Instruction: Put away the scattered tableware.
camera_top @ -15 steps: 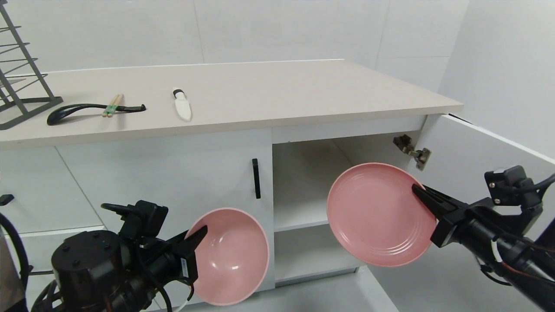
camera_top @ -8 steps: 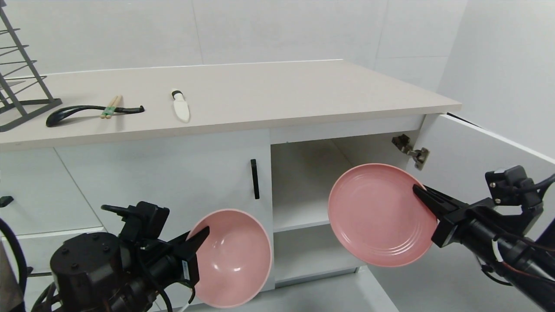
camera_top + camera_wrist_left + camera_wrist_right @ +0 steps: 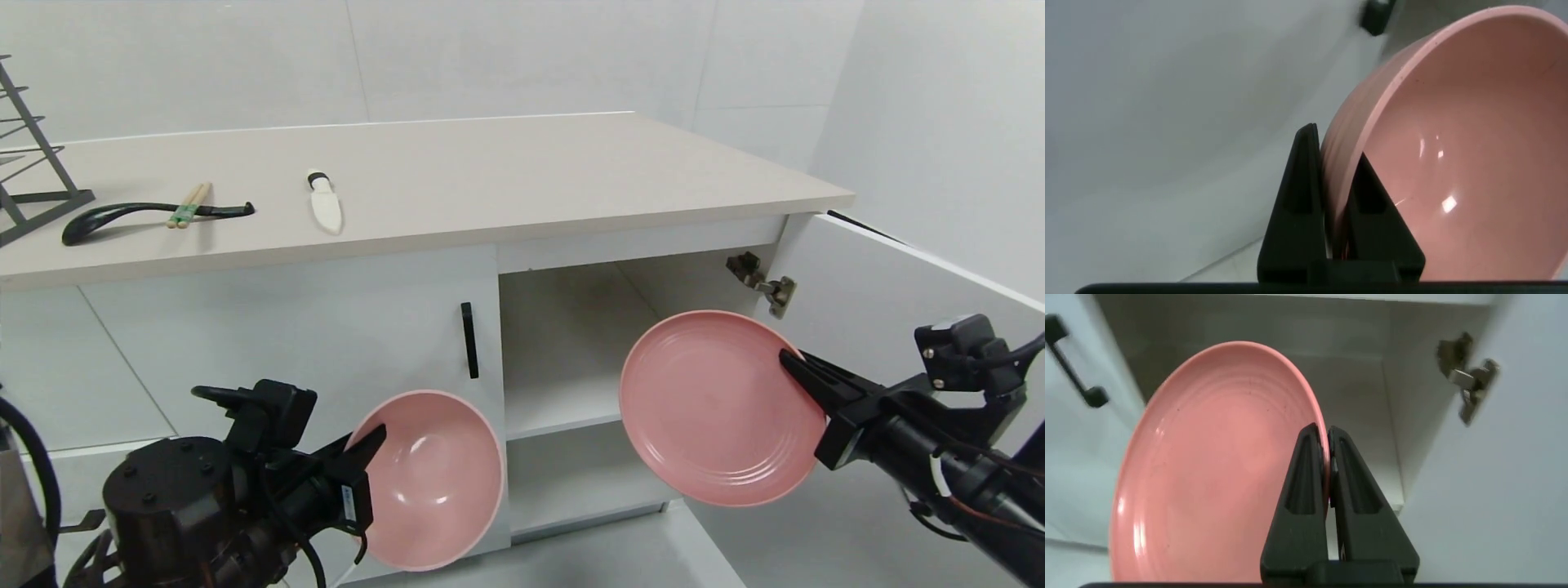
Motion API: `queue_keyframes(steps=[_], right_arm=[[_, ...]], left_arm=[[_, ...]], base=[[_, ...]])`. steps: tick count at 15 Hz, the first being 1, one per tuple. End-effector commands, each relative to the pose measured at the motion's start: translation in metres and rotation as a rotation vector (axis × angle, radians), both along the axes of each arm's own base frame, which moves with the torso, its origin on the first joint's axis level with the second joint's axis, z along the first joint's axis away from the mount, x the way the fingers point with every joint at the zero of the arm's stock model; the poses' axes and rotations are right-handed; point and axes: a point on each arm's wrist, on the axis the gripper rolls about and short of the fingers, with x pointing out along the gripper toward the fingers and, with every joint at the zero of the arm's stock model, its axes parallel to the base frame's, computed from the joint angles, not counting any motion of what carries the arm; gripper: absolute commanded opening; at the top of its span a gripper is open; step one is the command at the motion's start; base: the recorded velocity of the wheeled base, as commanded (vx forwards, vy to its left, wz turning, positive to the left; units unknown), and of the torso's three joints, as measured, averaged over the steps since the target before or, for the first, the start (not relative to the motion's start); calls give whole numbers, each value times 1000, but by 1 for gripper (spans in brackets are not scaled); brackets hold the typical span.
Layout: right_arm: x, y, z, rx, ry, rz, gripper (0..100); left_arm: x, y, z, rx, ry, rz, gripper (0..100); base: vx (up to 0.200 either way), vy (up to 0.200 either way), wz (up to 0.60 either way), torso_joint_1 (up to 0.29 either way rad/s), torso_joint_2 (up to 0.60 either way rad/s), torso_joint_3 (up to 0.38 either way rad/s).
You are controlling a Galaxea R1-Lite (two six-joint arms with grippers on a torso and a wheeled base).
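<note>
Pinching rims, left fingers (image 3: pixel 1305 184) clamp the bowl (image 3: pixel 433 482), right fingers (image 3: pixel 1306 482) the plate (image 3: pixel 710 408).

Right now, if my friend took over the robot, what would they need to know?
Left end effector: shut on the pink bowl at its rim, low in front of the closed cabinet door.
Right end effector: shut on the pink plate at its rim, before the open cabinet.
Done: both dishes are in hand.
Left: neither is shelved yet. The black ladle, chopsticks and cream knife lie on the counter.
</note>
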Motion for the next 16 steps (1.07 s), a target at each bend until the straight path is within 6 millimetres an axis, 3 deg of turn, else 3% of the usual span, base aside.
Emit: queue_keyframes(steps=[1, 5, 8, 14, 16], right_arm=[[-1, 0, -1, -10, 2, 0, 0], [-2, -1, -5, -19, 20, 0, 0], [-3, 5, -20, -54, 94, 32, 0], [-6, 9, -23, -71, 108, 57, 0], [-1, 9, -32, -186, 108, 43, 0]], left_arm=[[-2, -4, 0, 3, -1, -15, 0], [-12, -18, -1, 14, -5, -59, 0], [-18, -25, -1, 17, -5, -98, 0], [-16, -26, -5, 28, 9, -97, 0], [-15, -24, -7, 35, 14, -86, 0]], base=[[200, -200, 0, -2, 7, 2], [0, 0, 0, 0, 0, 0], [0, 0, 0, 0, 0, 0], [0, 0, 0, 0, 0, 0], [0, 0, 0, 0, 0, 0]])
